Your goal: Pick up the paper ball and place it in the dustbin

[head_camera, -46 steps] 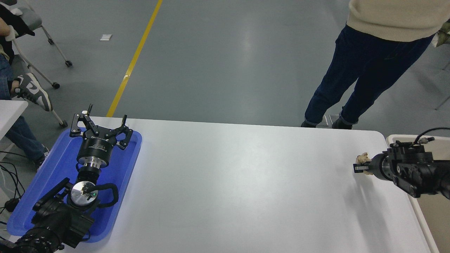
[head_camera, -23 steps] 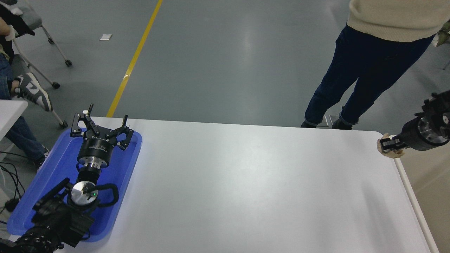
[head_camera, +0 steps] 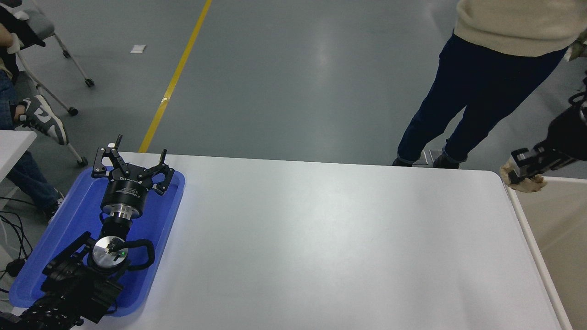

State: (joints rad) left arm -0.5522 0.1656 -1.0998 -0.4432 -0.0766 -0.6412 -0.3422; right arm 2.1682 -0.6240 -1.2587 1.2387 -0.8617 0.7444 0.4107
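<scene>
head view: the right gripper (head_camera: 523, 172) reaches in from the right edge with its fingers pinched on the tan paper ball (head_camera: 527, 183), carrying it in the air at the far corner of the white table (head_camera: 321, 238), just at the pale rim of the beige dustbin (head_camera: 527, 224), presumably so the wad can fall inside the walls once freed; the ball is not yet clearly over the bin's opening, so release here would seem premature. the left gripper (head_camera: 130, 167) is parked over the blue tray (head_camera: 41, 256) with its fingers spread and empty, out of the working path; a person in dark trousers (head_camera: 463, 96) stands beyond the far edge.
</scene>
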